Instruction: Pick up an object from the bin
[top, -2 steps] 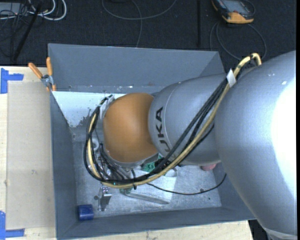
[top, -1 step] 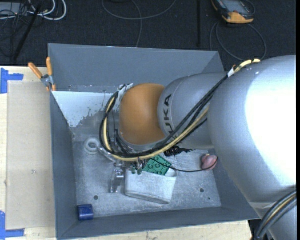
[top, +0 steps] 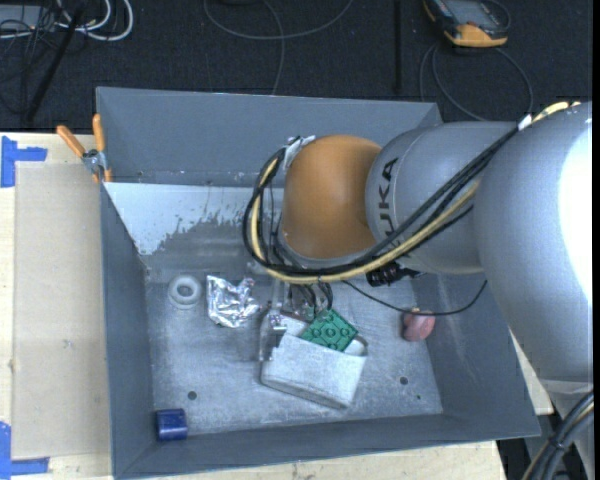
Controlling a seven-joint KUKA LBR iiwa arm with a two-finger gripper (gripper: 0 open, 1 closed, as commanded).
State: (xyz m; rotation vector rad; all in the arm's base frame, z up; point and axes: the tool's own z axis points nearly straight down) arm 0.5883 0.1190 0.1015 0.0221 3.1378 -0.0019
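White pad (top: 315, 373) lies right at the gripper (top: 277, 333), whose spread I cannot tell; green piece (top: 332, 331) just beside may get snagged instead, crumpled foil (top: 230, 300) nearby nudged; blue block (top: 170, 424) well apart looks safe

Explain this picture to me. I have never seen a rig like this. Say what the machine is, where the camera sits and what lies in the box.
The big silver shape is a robot arm, reaching in from the right. The orange dome is a cover on its wrist. One camera looks down from above, slightly sideways, into a grey metal bin.

On the bin floor lie a white ring, crumpled foil, a pale pad, a green piece, a pink lump and a blue block. The gripper hangs low between foil and pad. Nothing is visibly held.
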